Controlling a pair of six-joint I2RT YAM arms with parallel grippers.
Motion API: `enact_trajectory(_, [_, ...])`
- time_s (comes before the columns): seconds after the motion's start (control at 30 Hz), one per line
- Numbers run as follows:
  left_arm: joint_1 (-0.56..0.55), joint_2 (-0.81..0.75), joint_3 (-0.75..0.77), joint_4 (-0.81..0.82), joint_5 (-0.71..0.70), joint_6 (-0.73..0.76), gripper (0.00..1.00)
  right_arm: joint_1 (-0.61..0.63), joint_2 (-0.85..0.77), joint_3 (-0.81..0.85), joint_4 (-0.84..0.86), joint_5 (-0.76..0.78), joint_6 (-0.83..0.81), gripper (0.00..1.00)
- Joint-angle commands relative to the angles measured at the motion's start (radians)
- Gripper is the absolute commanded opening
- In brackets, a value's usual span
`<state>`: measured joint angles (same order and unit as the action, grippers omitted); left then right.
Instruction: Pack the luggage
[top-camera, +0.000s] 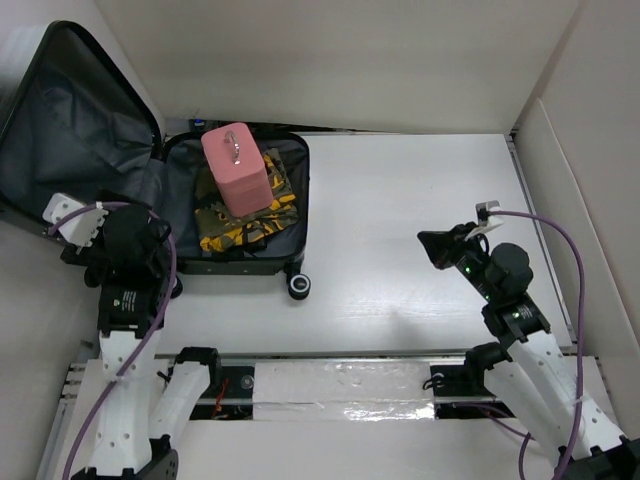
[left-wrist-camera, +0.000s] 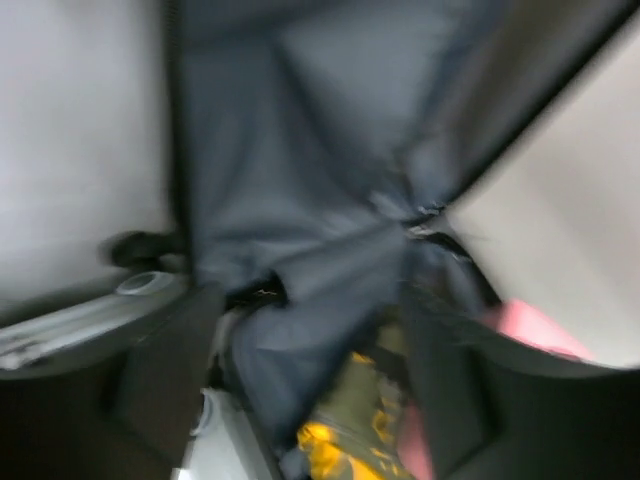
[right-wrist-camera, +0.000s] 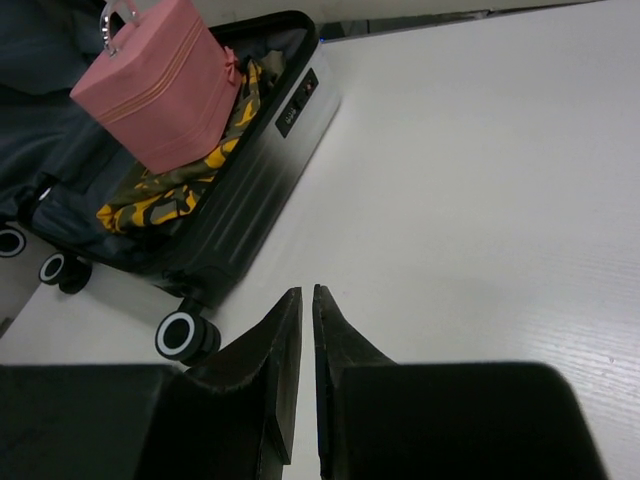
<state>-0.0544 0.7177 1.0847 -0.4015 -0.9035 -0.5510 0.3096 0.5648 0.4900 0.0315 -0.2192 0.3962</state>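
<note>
The luggage (top-camera: 240, 268) is lying open at the desk's (top-camera: 400, 220) far left; a vanity case (top-camera: 237, 170) is standing on a folded cloth (top-camera: 225, 232) inside it.

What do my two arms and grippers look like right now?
Both the left arm and right arm have white perforated links, black joint housings and a purple cable looping alongside. Green lights glow on the right arm's joints. The right gripper has black, tapering fingers; the left gripper is black too.
</note>
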Motion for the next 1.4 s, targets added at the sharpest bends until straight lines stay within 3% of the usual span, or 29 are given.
enact_trajectory(0.0, [0.024, 0.103, 0.052, -0.095, -0.213, 0.066, 0.76, 0.008, -0.02, -0.002, 0.045, -0.034, -0.02, 0.15])
enact_trajectory(0.07, [0.132, 0.185, 0.05, -0.068, -0.204, 0.123, 0.85, 0.008, -0.028, 0.002, 0.041, -0.048, -0.023, 0.15])
enact_trajectory(0.13, [0.267, 0.225, 0.09, -0.1, -0.122, 0.138, 0.85, 0.008, -0.032, 0.005, 0.03, -0.036, -0.03, 0.15])
enact_trajectory(0.43, [0.286, 0.405, 0.179, -0.007, -0.232, 0.295, 0.83, 0.017, -0.025, 0.01, 0.019, -0.025, -0.039, 0.15])
enact_trajectory(0.57, [0.295, 0.442, 0.164, 0.041, -0.285, 0.373, 0.78, 0.017, -0.022, 0.012, 0.016, -0.019, -0.045, 0.16])
enact_trajectory(0.67, [0.347, 0.428, 0.104, 0.09, -0.213, 0.382, 0.73, 0.017, -0.019, 0.013, 0.01, -0.012, -0.046, 0.16])
enact_trajectory(0.83, [0.347, 0.512, 0.219, 0.017, -0.204, 0.352, 0.67, 0.017, -0.006, 0.012, 0.018, -0.009, -0.045, 0.16])
enact_trajectory(0.93, [0.425, 0.546, 0.241, -0.02, -0.089, 0.3, 0.6, 0.026, 0.001, 0.012, 0.019, -0.014, -0.045, 0.16])
enact_trajectory(0.97, [0.426, 0.551, 0.236, -0.016, -0.068, 0.307, 0.49, 0.026, 0.003, 0.012, 0.021, -0.014, -0.045, 0.16])
enact_trajectory(1.03, [0.426, 0.558, 0.241, -0.017, -0.04, 0.309, 0.42, 0.026, 0.004, 0.007, 0.031, -0.011, -0.042, 0.17])
enact_trajectory(1.17, [0.426, 0.554, 0.28, -0.045, -0.002, 0.275, 0.14, 0.037, 0.033, 0.009, 0.042, -0.017, -0.04, 0.17])
enact_trajectory(1.23, [0.395, 0.543, 0.279, -0.031, 0.023, 0.27, 0.02, 0.046, 0.046, 0.012, 0.045, -0.014, -0.04, 0.17])
enact_trajectory(1.3, [0.338, 0.52, 0.262, -0.013, 0.017, 0.304, 0.0, 0.046, 0.049, 0.009, 0.048, -0.016, -0.039, 0.16])
enact_trajectory(1.37, [0.179, 0.482, 0.259, 0.019, -0.012, 0.332, 0.0, 0.046, 0.053, 0.005, 0.061, -0.014, -0.036, 0.17])
